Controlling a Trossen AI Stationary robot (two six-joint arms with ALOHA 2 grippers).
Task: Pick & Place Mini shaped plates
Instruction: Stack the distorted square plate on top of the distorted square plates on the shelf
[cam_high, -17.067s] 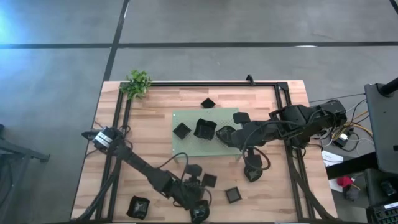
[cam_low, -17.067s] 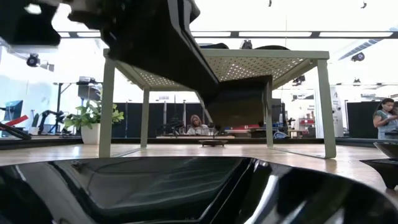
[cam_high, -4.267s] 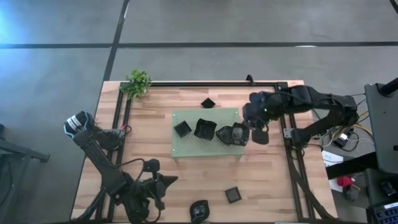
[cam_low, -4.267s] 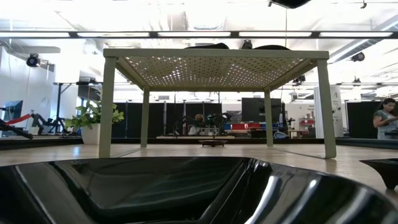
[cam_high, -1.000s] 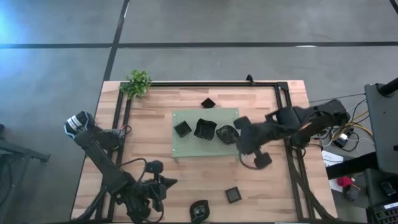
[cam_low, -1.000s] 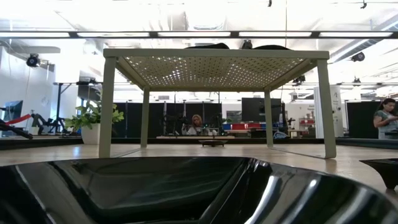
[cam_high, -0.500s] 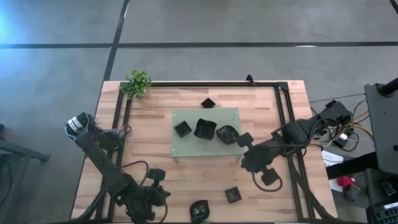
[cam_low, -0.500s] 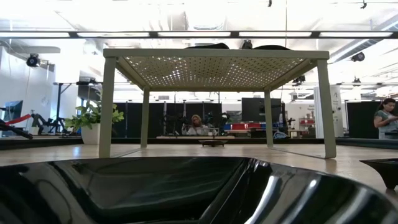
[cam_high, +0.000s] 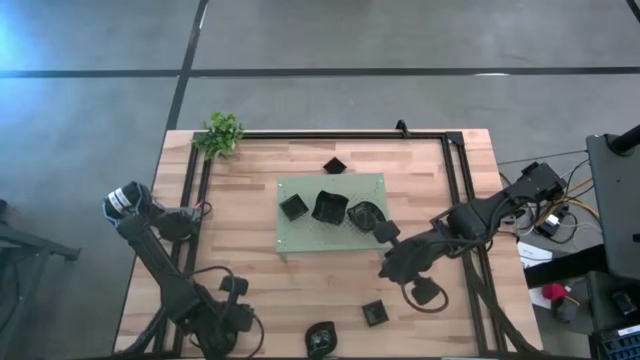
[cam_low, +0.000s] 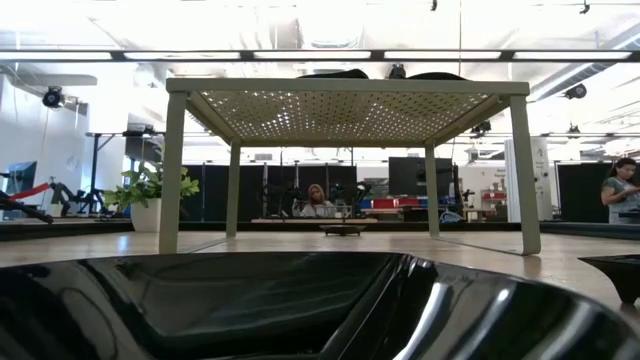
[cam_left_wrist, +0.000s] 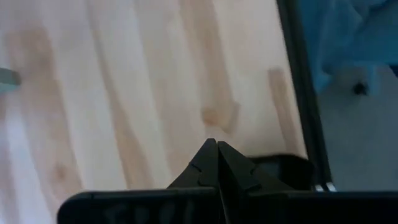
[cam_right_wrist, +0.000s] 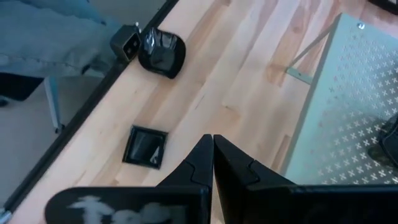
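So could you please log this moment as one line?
right gripper: shut, empty, above square plate | left gripper: shut, empty, near table edge | green mat: three plates

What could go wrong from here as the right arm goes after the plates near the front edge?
The right gripper is shut, so unless it opens first it may shove the square plate rather than grasp it. The rounded plate sits right at the table's edge rail; a nudge might push it off. The raised green mat already holds three plates, one near its right corner, so a low pass could clip it.
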